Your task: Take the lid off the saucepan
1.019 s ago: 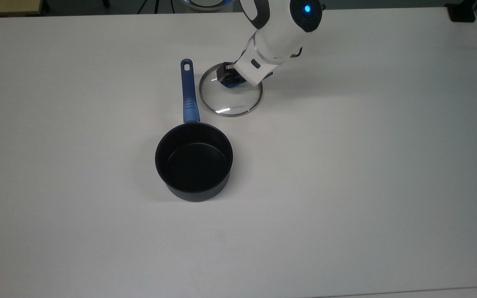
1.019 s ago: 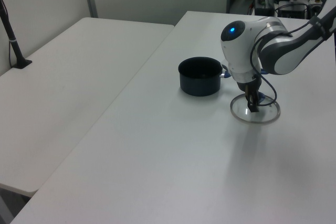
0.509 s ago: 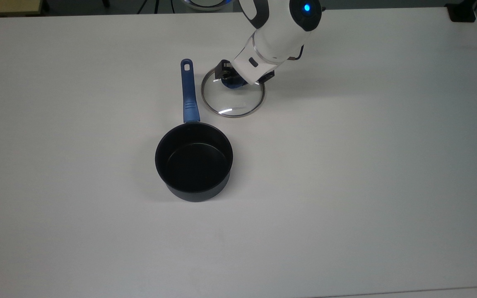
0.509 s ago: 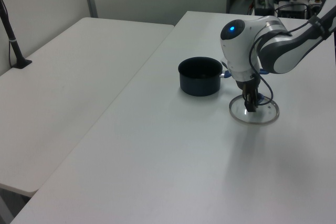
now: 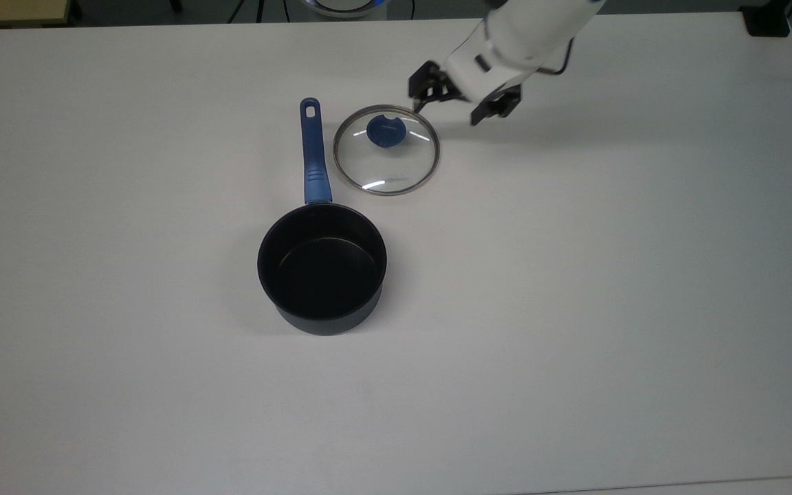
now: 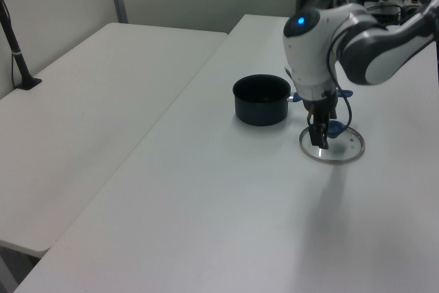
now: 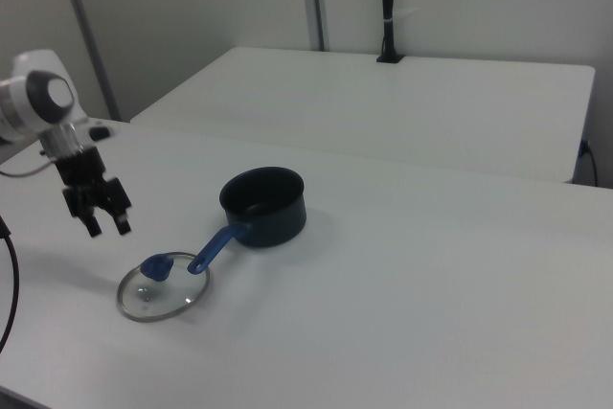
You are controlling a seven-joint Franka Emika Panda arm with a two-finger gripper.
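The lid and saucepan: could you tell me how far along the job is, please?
Done: the lid lies flat on the table beside the saucepan's handle, and the saucepan stands open. In hand: nothing; the gripper is open, above the table beyond the lid. Left: nothing apparent.

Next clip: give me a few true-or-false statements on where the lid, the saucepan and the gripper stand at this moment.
1. The lid lies flat on the table. True.
2. The gripper is shut on the lid's knob. False: it is open, raised and off to the top view's right of the lid.
3. The saucepan is uncovered. True.
4. The lid leans against the pan's wall. False: it lies beside the handle, apart from the bowl.
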